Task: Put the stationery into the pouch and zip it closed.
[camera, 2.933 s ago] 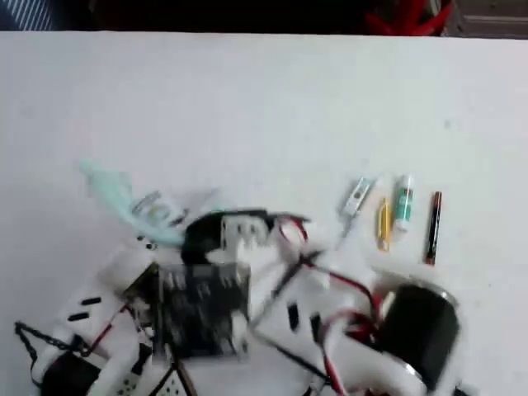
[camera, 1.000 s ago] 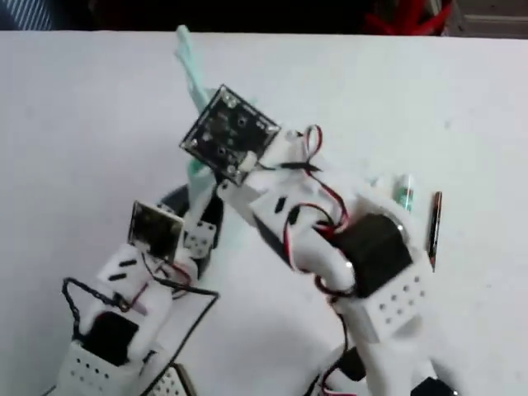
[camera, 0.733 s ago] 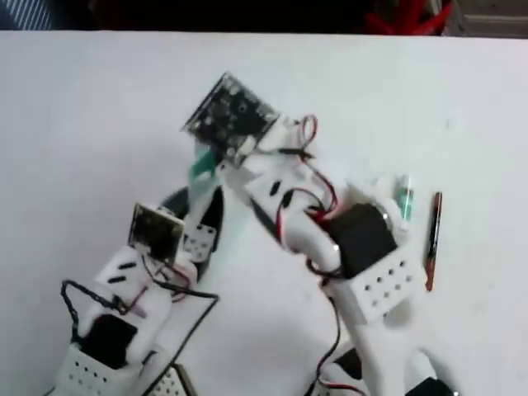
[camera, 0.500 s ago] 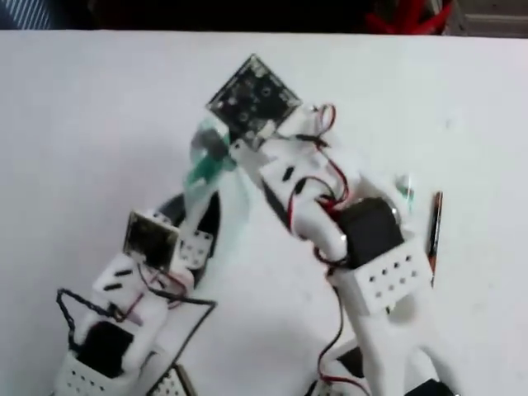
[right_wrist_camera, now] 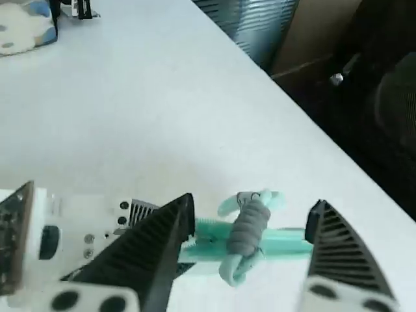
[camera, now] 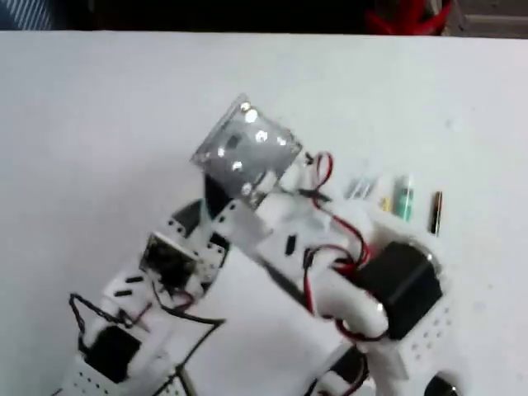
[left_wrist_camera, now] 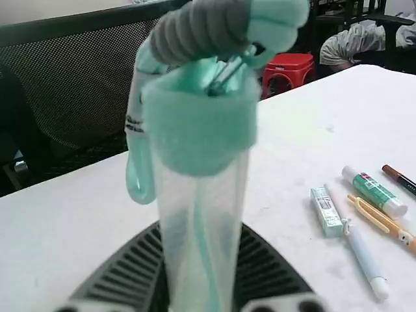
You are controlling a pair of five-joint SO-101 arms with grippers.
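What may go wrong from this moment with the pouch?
1. The left pincer grips the pouch far from its top, so the top may bend or slip when pulled.
2. The open right pincer straddles the grey charm and may pinch only that.
3. The stationery lies on the table; zipping now would leave it out.

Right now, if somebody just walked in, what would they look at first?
Probably the see-through teal pouch, sticking out of the left end effector that grips it, with a grey charm at its far end. The right end effector is open, a jaw on either side of the pouch, and the stationery lies side by side on the white table.
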